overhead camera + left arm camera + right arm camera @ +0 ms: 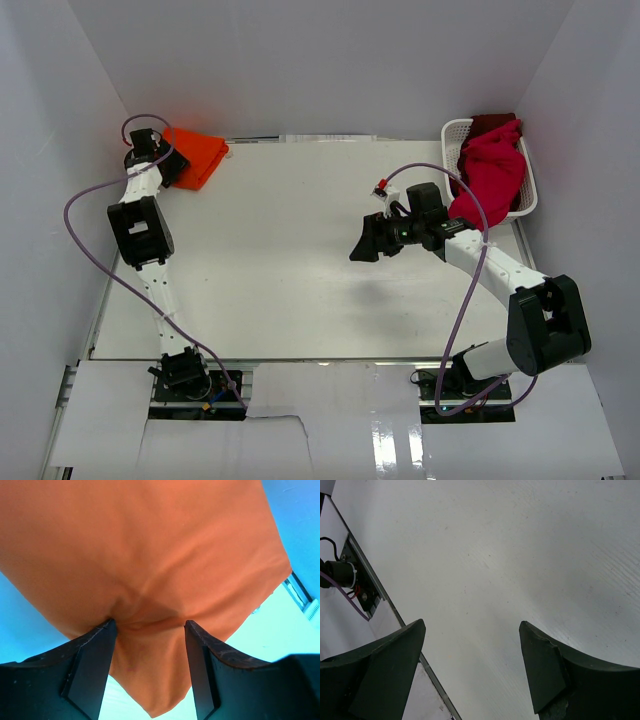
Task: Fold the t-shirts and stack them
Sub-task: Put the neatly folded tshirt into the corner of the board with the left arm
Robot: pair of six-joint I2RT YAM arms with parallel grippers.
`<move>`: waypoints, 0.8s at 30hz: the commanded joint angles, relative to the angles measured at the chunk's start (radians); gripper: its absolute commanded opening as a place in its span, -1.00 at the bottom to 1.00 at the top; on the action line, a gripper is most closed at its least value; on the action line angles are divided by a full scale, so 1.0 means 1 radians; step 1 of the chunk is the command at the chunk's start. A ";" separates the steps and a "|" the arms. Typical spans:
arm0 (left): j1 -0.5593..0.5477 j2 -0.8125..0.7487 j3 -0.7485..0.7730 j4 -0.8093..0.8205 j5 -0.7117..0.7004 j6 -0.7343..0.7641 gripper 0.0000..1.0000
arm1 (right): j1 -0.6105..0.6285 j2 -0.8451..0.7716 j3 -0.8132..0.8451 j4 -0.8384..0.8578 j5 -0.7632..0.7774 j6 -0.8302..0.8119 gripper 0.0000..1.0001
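A folded bright orange t-shirt [197,154] lies at the far left corner of the table [300,250]. My left gripper [166,162] is at its near-left edge. In the left wrist view the orange t-shirt [145,555] fills the frame, and a corner of it lies between the spread fingers of the left gripper [149,624], which stands open with its tips against the cloth. A crimson t-shirt [492,172] hangs out of the white basket [455,132] over a dark red one [492,123]. My right gripper [366,243] hovers open and empty over mid-table [472,630].
The white lattice basket stands at the far right corner against the wall. White walls close in the table on three sides. A purple cable [470,200] loops over the right arm. The table's near edge with its metal rail [390,605] shows in the right wrist view.
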 commanded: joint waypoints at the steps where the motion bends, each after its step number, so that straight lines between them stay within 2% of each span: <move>1: -0.022 0.062 -0.050 -0.083 0.047 -0.023 0.37 | 0.006 -0.033 0.015 -0.001 -0.006 -0.017 0.63; 5: -0.025 0.013 -0.050 -0.083 0.029 -0.006 0.39 | 0.006 -0.037 0.002 0.011 -0.008 -0.012 0.63; 12: -0.025 -0.121 -0.070 -0.084 -0.005 0.040 0.58 | 0.009 -0.048 -0.009 0.019 -0.011 -0.003 0.63; 13: -0.025 -0.160 -0.073 -0.084 -0.006 0.052 0.62 | 0.011 -0.051 -0.012 0.019 -0.009 -0.003 0.63; 14: -0.025 -0.182 -0.080 -0.086 -0.006 0.057 0.81 | 0.011 -0.057 -0.014 0.019 -0.011 -0.003 0.63; 16: -0.025 -0.249 -0.106 -0.098 -0.014 0.072 0.96 | 0.012 -0.068 -0.015 0.020 -0.006 -0.002 0.63; 19: -0.025 -0.349 -0.154 -0.110 -0.029 0.101 0.96 | 0.017 -0.085 -0.018 0.017 -0.008 0.001 0.63; 24: -0.023 -0.530 -0.321 -0.129 -0.072 0.151 0.96 | 0.023 -0.125 -0.020 -0.004 -0.003 -0.006 0.63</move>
